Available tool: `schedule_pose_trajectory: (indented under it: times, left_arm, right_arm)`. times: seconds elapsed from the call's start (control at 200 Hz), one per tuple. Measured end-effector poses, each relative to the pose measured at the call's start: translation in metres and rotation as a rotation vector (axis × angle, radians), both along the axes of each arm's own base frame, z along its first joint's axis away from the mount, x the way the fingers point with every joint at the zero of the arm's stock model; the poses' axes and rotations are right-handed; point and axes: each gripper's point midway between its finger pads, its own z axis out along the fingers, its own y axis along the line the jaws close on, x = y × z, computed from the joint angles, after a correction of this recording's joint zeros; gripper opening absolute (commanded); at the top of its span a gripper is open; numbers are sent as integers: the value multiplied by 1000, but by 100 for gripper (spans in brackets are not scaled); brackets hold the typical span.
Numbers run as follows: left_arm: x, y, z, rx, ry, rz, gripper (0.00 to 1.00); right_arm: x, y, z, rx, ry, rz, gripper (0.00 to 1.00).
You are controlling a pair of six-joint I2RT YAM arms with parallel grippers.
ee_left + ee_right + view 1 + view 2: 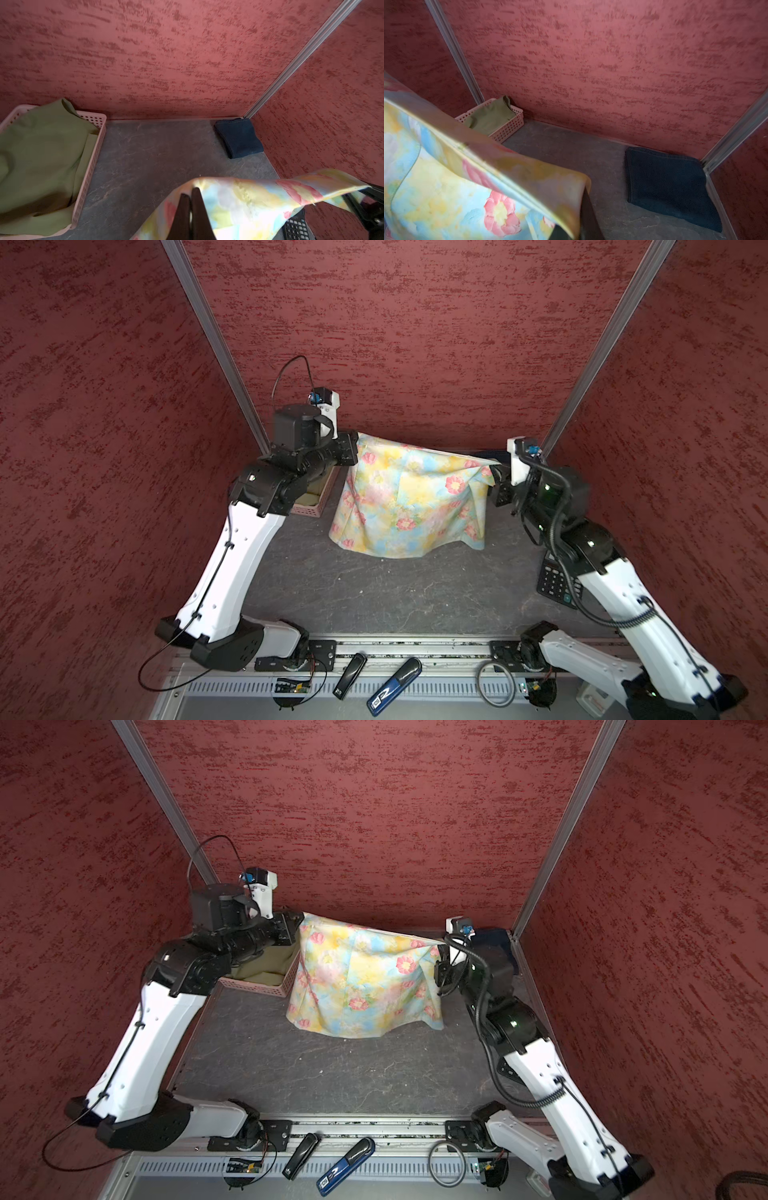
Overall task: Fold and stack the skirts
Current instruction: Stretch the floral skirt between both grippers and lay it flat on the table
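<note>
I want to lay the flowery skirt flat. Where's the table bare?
Widest bare table: in front of the floral skirt, beside the calculator. Another patch: between the basket and the folded denim skirt. Those back corners are crowded.

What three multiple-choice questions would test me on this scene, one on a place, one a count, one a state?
1. Where is the plain olive green cloth skirt?
A. In the pink perforated plastic basket
B. Folded in the far corner
C. Spread out flat
2. How many skirts show?
A. One
B. Two
C. Three
3. The pastel floral cloth skirt is:
A. Folded flat
B. Held up between the left claw and right claw
C. Crumpled
Answers: 1 A, it fills the basket; 2 C, olive, floral and a folded dark blue denim skirt; 3 B, each shut claw pinches a top corner.
</note>
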Motion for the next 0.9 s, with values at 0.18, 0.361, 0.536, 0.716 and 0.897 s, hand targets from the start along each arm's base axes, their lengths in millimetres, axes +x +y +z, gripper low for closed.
schedule_pose_trajectory:
  times: [0.18,0.361,0.536,0.716,0.897]
  left_arm:
    - [55,-13,-45,-35,89,-12,0]
    - [70,-19,-50,-88,76,-20,0]
    - [27,-13,-80,-162,71,-24,0]
    - [-33,-6,-181,-171,154,-11,0]
    - [-79,25,-311,-63,357,121,0]
  right_arm:
    - [65,-17,-47,-1,88,42,0]
    - [85,-22,-22,-15,1,85,0]
    - [36,-14,-28,7,-70,164,0]
    - [-29,-14,-102,79,14,182,46]
    - [-42,-26,-130,168,105,83,89]
